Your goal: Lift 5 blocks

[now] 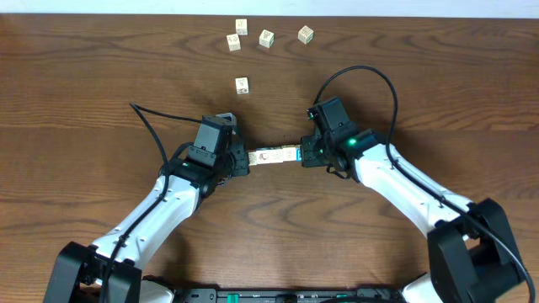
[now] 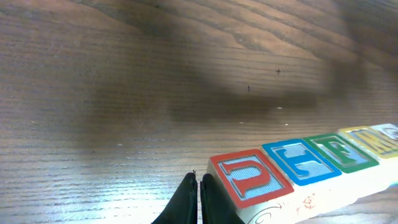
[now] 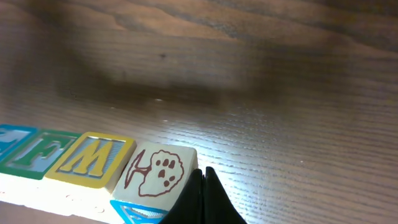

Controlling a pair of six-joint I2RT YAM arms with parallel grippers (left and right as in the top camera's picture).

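Observation:
Several blocks (image 1: 275, 155) form one straight row between my two grippers at mid-table. My left gripper (image 1: 244, 160) is shut and its tips press against the row's left end. My right gripper (image 1: 305, 153) is shut against the right end. In the left wrist view the closed gripper (image 2: 199, 186) touches the red U block (image 2: 255, 177), with a blue block (image 2: 303, 162), a green one (image 2: 339, 151) and a yellow one (image 2: 373, 140) behind it. In the right wrist view the closed gripper (image 3: 204, 180) touches the brown tree block (image 3: 157, 173), beside the yellow M block (image 3: 90, 157). The row's shadow falls well beyond it on the table.
Several loose whitish cubes lie at the back of the wooden table (image 1: 101, 76): one cube (image 1: 242, 84) just behind the left gripper, and others in a cluster (image 1: 266, 38) farther back. Both arms reach in from the front edge.

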